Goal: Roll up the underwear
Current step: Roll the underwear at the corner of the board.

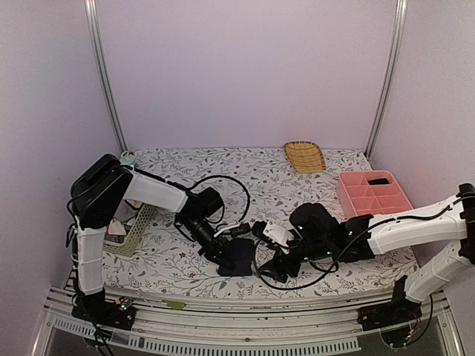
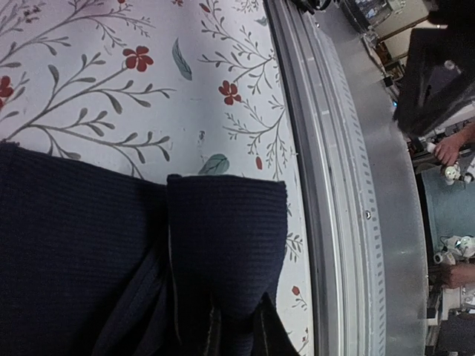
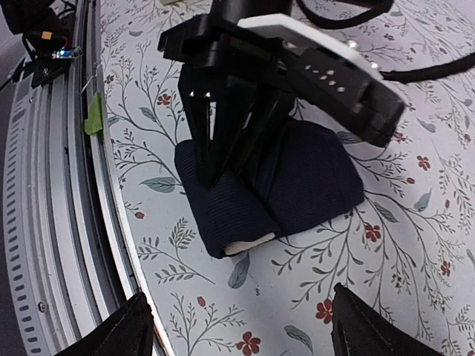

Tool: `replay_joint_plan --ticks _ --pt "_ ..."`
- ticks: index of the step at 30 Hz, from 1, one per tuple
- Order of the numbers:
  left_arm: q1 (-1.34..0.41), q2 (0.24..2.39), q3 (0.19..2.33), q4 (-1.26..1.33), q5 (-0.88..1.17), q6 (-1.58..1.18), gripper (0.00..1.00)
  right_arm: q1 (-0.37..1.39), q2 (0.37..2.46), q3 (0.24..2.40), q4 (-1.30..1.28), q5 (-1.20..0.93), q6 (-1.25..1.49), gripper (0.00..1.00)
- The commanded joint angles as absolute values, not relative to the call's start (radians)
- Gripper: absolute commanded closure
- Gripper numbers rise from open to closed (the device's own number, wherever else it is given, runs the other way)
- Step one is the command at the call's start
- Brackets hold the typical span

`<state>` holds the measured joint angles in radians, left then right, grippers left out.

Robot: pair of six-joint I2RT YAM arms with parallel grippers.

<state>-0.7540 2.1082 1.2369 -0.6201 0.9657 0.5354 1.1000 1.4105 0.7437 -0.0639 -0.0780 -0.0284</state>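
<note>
— While the underwear is being borne by the counter, where exactly is it being seen?

— It is being shown near the front rail, as black cloth partly rolled, with a pale lining being exposed at one end.

— By what is it being gripped?

— It is being pinched by the left pincer, whose fingers are being clenched on a fold along the top of the roll.

— And the right pincer?

— It is being held released, jaws wide, just beside the underwear, with nothing being grasped. A pink tray is being seen well apart, to the right.
</note>
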Motion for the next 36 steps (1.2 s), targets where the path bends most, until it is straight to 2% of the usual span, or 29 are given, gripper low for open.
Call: replay_joint_plan --ticks 1,9,13,15,20,22,28,31,36 --pt "-0.768 2.224 1.177 -0.704 0.701 0.541 1.0 1.143 1.554 0.843 0.019 -0.053 -0.207 0.2" --pt "-0.77 2.232 1.181 -0.701 0.666 0.529 1.0 1.192 1.759 0.946 0.024 -0.03 -0.348 0.24" --pt "-0.769 2.232 1.184 -0.699 0.643 0.522 1.0 1.207 1.839 1.002 0.001 -0.003 -0.373 0.31" --pt "-0.769 2.231 1.183 -0.697 0.64 0.516 1.0 1.213 1.869 1.023 -0.016 0.0 -0.38 0.42" --pt "-0.769 2.205 1.163 -0.674 0.589 0.503 0.93 1.222 1.903 1.049 -0.067 0.0 -0.386 0.88" --pt "-0.769 2.19 1.158 -0.665 0.579 0.498 0.89 1.223 1.905 1.04 -0.072 -0.007 -0.384 1.0" --pt "-0.763 2.089 1.131 -0.625 0.515 0.458 0.68 1.221 1.888 0.98 -0.053 -0.043 -0.358 1.0" --pt "-0.744 1.962 1.102 -0.589 0.481 0.435 0.6 1.213 1.867 0.946 -0.028 -0.096 -0.321 1.0" --pt "-0.696 1.749 1.066 -0.533 0.396 0.402 0.38 1.176 1.849 0.929 0.016 -0.208 -0.23 1.0"
